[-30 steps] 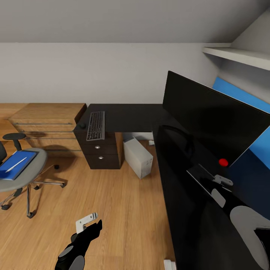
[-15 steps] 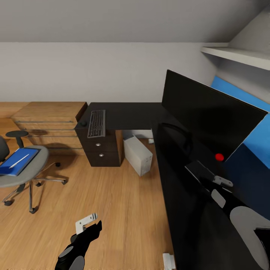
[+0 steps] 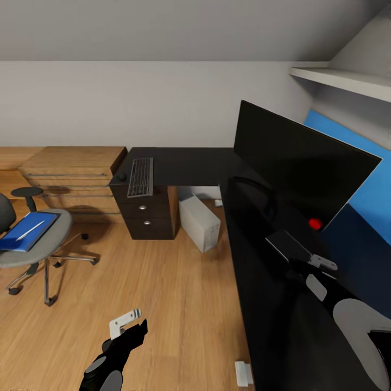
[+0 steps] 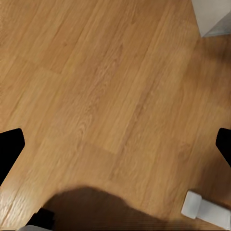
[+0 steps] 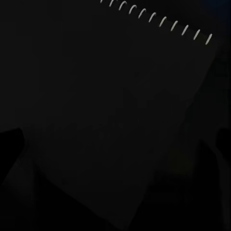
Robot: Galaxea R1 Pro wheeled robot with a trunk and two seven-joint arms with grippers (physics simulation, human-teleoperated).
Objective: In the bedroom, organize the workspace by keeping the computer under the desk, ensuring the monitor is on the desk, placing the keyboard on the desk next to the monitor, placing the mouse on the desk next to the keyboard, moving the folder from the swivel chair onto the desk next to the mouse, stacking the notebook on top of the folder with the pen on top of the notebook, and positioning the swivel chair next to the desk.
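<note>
Standing along the right of the head view, the black L-shaped desk point(image 3: 190, 165) turns a corner, one wing running toward the far wall and its long inner edge coming straight down toward the robot. The monitor point(image 3: 298, 163) stands tilted on this near wing, with a small red object point(image 3: 315, 224) at its lower edge. The keyboard point(image 3: 140, 176) lies at the far wing's left end above the drawers, the mouse point(image 3: 121, 177) just beside it at the very edge. The computer point(image 3: 200, 224) sits on the floor under the far wing, near the inner corner. The swivel chair point(image 3: 33, 244) stands well apart from the desk at left, carrying the blue folder point(image 3: 24, 234) with the pen point(image 3: 30, 230) on top. A broad stretch of wood floor point(image 3: 163, 304) lies open between chair and desk edge.

The left gripper point(image 3: 127, 320) hangs over that open floor, jaws spread wide in the left wrist view. The right gripper point(image 3: 315, 263) is over the desk at the dark spiral notebook point(image 5: 120, 110); whether it is spread or closed I cannot tell
</note>
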